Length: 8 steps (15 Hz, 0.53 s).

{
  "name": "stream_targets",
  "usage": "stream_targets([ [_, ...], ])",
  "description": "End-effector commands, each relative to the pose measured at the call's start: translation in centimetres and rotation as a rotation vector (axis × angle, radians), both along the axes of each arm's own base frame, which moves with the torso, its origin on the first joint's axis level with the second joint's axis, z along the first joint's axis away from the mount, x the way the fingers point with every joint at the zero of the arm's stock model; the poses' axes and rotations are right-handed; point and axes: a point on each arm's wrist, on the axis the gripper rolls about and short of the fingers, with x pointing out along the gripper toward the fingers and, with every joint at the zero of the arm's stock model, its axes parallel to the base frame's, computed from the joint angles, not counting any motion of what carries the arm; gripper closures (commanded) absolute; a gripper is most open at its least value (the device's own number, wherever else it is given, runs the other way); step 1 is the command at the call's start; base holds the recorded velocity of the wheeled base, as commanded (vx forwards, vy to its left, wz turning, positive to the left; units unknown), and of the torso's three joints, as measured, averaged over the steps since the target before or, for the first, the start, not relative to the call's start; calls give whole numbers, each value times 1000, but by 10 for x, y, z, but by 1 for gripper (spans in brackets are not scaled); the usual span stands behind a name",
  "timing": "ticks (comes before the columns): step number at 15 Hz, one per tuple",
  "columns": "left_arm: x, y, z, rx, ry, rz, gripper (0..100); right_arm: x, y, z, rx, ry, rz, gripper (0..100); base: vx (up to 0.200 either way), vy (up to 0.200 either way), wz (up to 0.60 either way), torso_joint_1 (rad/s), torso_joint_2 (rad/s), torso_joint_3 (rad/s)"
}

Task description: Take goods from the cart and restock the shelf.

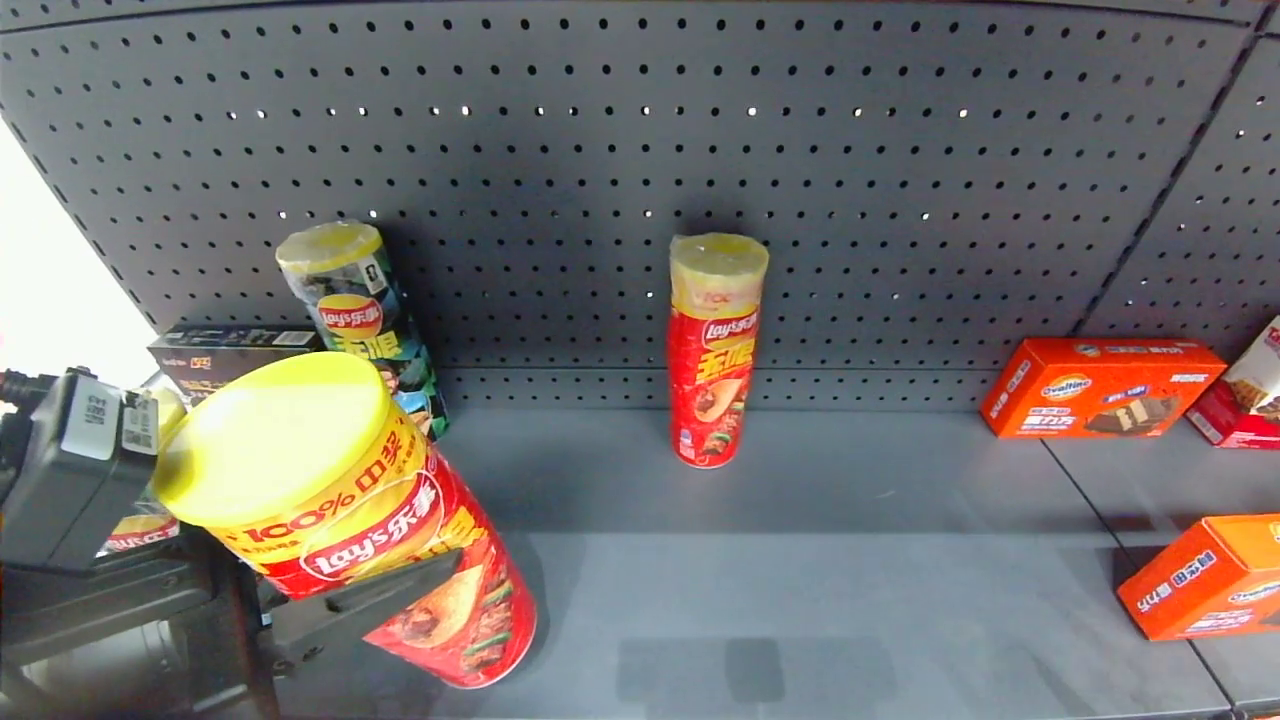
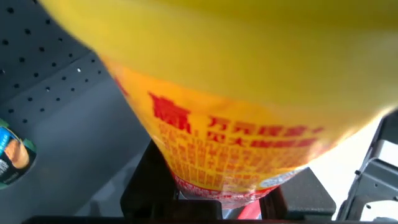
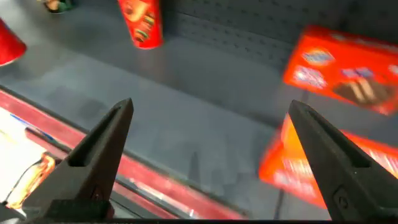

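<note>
Grey shelf deck [image 1: 800, 560], front left: my left gripper [image 1: 340, 600] is clamped on a tilted red chip can [image 1: 350, 500], right gripper [image 3: 208, 109] spread empty; released this tilted, it could topple off.

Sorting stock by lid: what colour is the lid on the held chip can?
Yellow lid on the chip can; head view shows it best.

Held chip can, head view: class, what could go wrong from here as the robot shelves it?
1. The red chip can sits tilted in the left gripper; released like this, it might tip and roll along the shelf.
2. The blue can stands close behind it, so pushing farther back could knock that one over.
</note>
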Motion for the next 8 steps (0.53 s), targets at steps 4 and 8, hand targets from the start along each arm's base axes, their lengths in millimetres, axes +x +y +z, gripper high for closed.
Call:
stream_targets([
  [4, -1, 1, -2, 0, 10, 6, 100, 58, 25, 7, -42, 130, 153, 0, 0, 0, 0, 0, 0, 0],
  [8, 2, -1, -3, 2, 18, 4, 100, 85, 37, 25, -29, 129, 174, 0, 0, 0, 0, 0, 0, 0],
])
